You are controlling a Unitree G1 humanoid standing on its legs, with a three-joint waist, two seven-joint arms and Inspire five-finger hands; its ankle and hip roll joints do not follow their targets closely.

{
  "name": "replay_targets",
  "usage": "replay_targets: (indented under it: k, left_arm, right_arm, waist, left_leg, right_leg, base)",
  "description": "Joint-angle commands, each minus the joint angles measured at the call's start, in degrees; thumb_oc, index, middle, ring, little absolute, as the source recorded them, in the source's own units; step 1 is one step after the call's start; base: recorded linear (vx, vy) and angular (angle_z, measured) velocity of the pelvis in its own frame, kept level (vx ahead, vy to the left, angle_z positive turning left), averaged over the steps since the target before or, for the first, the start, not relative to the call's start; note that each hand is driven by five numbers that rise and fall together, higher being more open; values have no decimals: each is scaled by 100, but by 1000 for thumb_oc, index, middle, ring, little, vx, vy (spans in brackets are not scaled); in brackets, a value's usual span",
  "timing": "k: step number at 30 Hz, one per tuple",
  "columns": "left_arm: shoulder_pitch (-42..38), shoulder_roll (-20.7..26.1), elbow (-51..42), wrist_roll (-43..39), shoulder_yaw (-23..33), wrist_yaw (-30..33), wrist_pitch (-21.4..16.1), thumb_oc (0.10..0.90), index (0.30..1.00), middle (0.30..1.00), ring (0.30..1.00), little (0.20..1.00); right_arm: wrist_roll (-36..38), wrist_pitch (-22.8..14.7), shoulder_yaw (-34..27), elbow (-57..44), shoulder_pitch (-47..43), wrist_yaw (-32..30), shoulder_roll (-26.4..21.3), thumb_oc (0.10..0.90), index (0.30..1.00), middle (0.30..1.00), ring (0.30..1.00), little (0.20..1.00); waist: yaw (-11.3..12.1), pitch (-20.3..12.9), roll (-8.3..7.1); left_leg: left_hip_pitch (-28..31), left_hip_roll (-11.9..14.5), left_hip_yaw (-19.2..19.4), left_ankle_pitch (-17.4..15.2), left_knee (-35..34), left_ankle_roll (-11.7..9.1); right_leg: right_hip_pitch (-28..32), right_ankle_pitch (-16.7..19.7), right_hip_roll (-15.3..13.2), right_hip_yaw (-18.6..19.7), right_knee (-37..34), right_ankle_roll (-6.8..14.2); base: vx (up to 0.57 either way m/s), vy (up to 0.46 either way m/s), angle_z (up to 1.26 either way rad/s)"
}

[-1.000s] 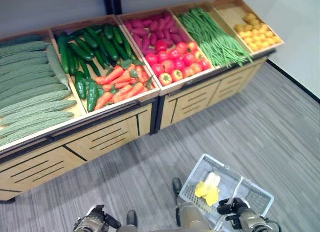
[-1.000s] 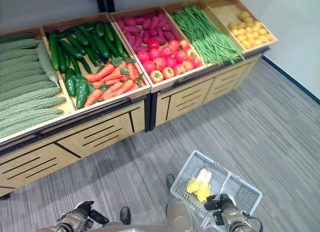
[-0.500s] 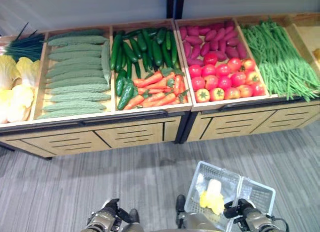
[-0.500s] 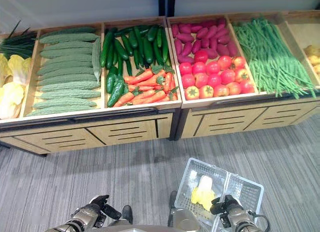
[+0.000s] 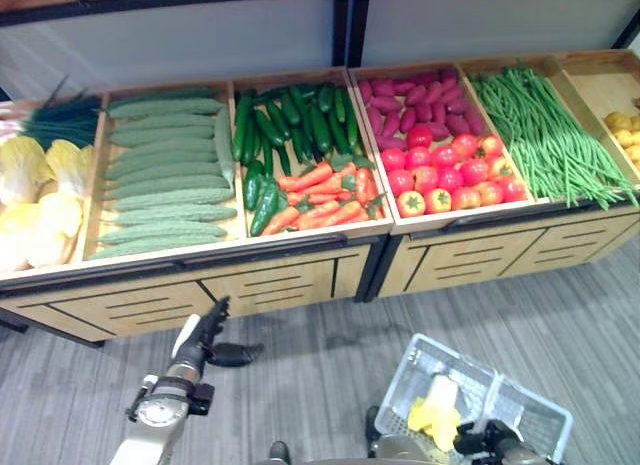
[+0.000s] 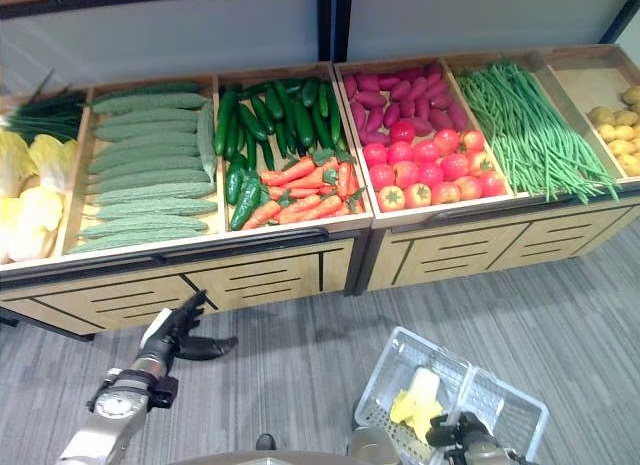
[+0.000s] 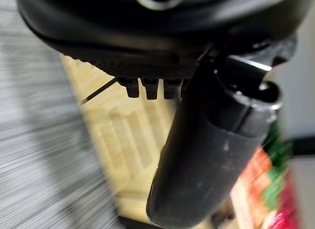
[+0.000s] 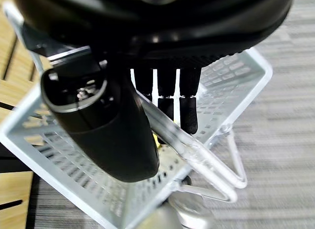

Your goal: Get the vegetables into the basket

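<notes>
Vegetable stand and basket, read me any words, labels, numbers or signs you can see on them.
None to read. The wooden stand, its vegetable bins and the white basket bear no visible label, price tag, number or sign. The right hand has its fingers curled round the basket's handle, which is plain too.

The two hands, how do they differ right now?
The left hand is raised in front of the produce stand, holding nothing, fingers straight; the right hand is low, curled round the basket handle. The left hand reaches toward the wooden stand's front; the right hand carries the white basket, which has a pale yellow vegetable inside. Both are dark hands on silver-grey arms.
</notes>
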Motion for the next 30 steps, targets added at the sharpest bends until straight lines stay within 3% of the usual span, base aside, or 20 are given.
replay_targets:
  k: [1,2,3,6,8,11,13,16,21,23,25,26,30]
  left_arm:
    - [-676,213,-21,372,267,310,-405,900,1000,1000,1000,1000]
    - [-886,340,0,620,315,401,-412,900,1000,1000,1000,1000]
    - [-1534,664,199,1357,273,828,-393,900,1000,1000,1000,1000]
    - [-2267,1220,415,2216,144,1311,-295,900,1000,1000,1000,1000]
    - [-2405,1256,421,2270,84,1412,-340,900,1000,1000,1000,1000]
    - [-3149,1706,887,2831,-291,1624,-186,900,1000,1000,1000,1000]
    - [-4172,2317,1560,3371,-936,1739,-42,900,1000,1000,1000,1000]
    - [-5412,2778,2456,3594,-1857,1813,120,900,1000,1000,1000,1000]
    - [-6424,2957,3067,3423,-2564,2113,96,900,1000,1000,1000,1000]
    - [-7346,2905,3972,3210,-3178,2197,145,900,1000,1000,1000,1000]
    - [-7504,2906,4123,3214,-3313,2180,179,900,1000,1000,1000,1000]
    - [-7969,2982,4424,3330,-3746,2153,207,900,1000,1000,1000,1000]
    - [-8428,2877,5093,3291,-4119,2041,196,900,1000,1000,1000,1000]
  right_arm:
    - [-64,52,451,198,126,138,49,400,300,300,300,300]
    - [-81,48,499,206,107,129,62,400,300,300,300,300]
    - [-77,-12,585,221,33,104,93,400,300,300,300,300]
    - [-147,-59,717,245,32,51,12,400,300,300,300,300]
    - [-146,-78,709,255,40,42,20,400,300,300,300,300]
    - [-230,-92,829,321,82,10,-39,400,300,300,300,300]
    - [-278,-142,941,320,97,-39,-118,400,300,300,300,300]
    - [-244,-214,1088,274,-18,-175,-245,400,300,300,300,300]
    - [-163,-372,1218,19,-223,-412,-337,400,300,300,300,300]
    - [123,-442,1196,-23,-308,-608,-329,400,300,300,300,300]
    - [205,-449,1212,-13,-357,-646,-323,400,300,300,300,300]
    - [287,-460,1331,29,-510,-692,-302,400,300,300,300,300]
    - [339,-471,1450,127,-658,-739,-233,400,300,300,300,300]
  waist:
    - [-19,-43,-400]
    - [-29,-58,-398]
    - [-64,-64,-386]
    - [-158,-112,-333]
    - [-156,-105,-338]
    - [-282,-155,-257]
    - [-413,-170,-159]
    - [-608,-49,17]
    - [-699,145,132]
    - [-833,333,279]
    - [-878,387,318]
    - [-920,488,371]
    - [-933,508,350]
  left_leg:
    - [-110,41,-405,-260,78,-65]
    - [-95,45,-386,-260,70,-74]
    - [-83,53,-353,-253,56,-102]
    - [-75,79,-310,-233,28,-145]
    - [-78,84,-298,-229,26,-155]
    - [-92,127,-242,-190,8,-207]
    - [-153,170,-197,-143,6,-254]
    - [-397,205,-147,2,6,-317]
    - [-837,259,-124,187,6,-381]
    - [-1147,286,-72,303,6,-429]
    - [-1209,295,-41,327,6,-439]
    - [-1405,331,69,379,6,-471]
    - [-1602,390,215,421,6,-532]
  right_leg:
    - [-299,-222,-316,434,458,424]
    - [-291,-223,-312,447,455,423]
    - [-284,-227,-300,469,443,424]
    - [-280,-226,-276,511,407,423]
    - [-277,-223,-272,513,397,422]
    - [-282,-205,-241,559,339,428]
    - [-346,-184,-219,591,329,435]
    - [-657,-114,-179,636,374,434]
    - [-1145,-19,-130,688,431,435]
    - [-1467,57,-97,722,441,425]
    - [-1539,85,-83,753,429,426]
    - [-1764,192,-10,860,349,430]
    - [-1899,401,41,964,63,461]
  base:
    - [12,-6,-15]
    - [4,-12,-10]
    - [3,-16,-8]
    - [8,-16,-8]
    - [17,-14,-10]
    - [25,-16,-8]
    - [0,-25,-17]
    - [-68,1,-14]
    - [-119,-15,-10]
    - [-51,-26,-8]
    - [-25,-11,-11]
    - [-17,-26,-23]
    - [18,-41,-38]
